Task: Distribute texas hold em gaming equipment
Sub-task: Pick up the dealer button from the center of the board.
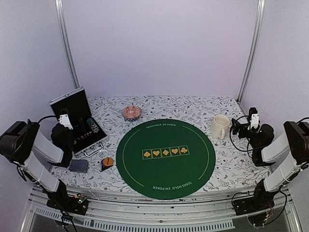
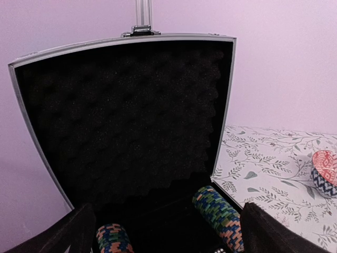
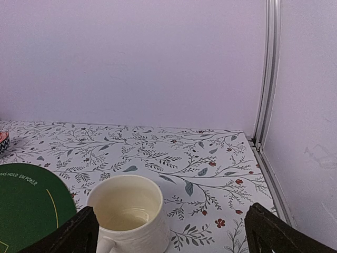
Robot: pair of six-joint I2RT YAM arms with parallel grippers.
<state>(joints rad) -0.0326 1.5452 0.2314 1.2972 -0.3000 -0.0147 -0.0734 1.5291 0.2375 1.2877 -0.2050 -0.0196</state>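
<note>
Chips (image 2: 218,213) are sitting in rows inside the open case (image 1: 79,123) at the far left of the desk (image 1: 227,164). A deck (image 1: 78,166) and an orange button (image 1: 108,161) are lying on its near side, just left of the green mat (image 1: 165,157). The left tool (image 2: 167,234) is hanging released over the case's near edge, jaws spread wide and holding nothing. The right tool (image 3: 171,234) is likewise spread and empty, facing the mug (image 3: 129,211) at the far right.

Trouble is probably waiting in the case. A finger reaching down could be catching the raised lid (image 2: 126,116) or the metal rim and dragging the case, and a loose pinch could be spilling a row. The mat is offering open room, with the mug and the dish (image 1: 131,112) standing near its far edge.
</note>
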